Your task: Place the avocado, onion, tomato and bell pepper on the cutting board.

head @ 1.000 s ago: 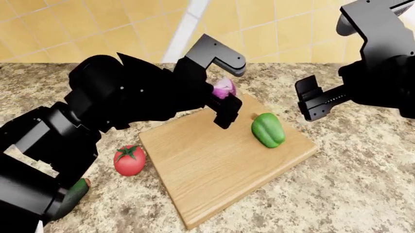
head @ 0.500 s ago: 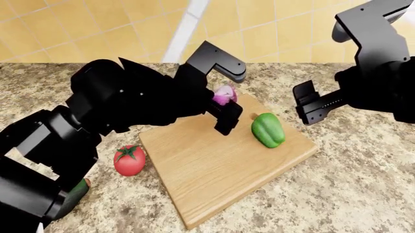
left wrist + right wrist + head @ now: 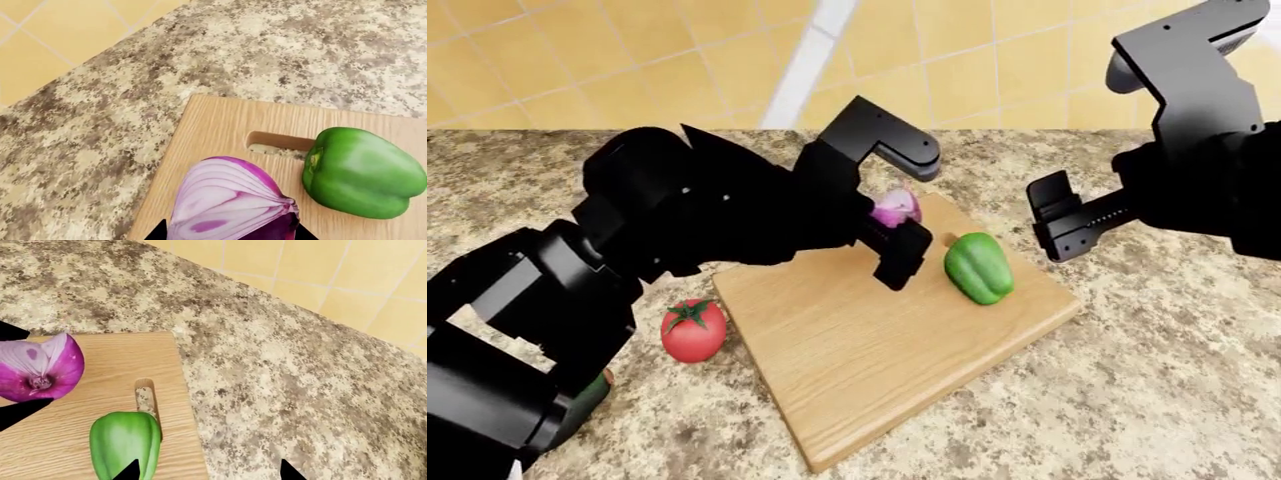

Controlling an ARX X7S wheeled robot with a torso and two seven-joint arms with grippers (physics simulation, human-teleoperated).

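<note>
Over the cutting board (image 3: 881,350), left gripper (image 3: 893,212) pinching the onion (image 3: 894,207), bell pepper (image 3: 978,267) just beside

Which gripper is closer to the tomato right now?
Left. The left gripper holds the onion over the cutting board, beside the bell pepper; the right gripper hovers past the board's far side.

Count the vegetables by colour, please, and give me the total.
Purple: 1, the onion, held in the left gripper over the board.
Bright green: 1, the pepper on the board.
Red: 1, the tomato on the counter.
Dark green: 1, the avocado, mostly hidden by the left arm.
Total: 4
</note>
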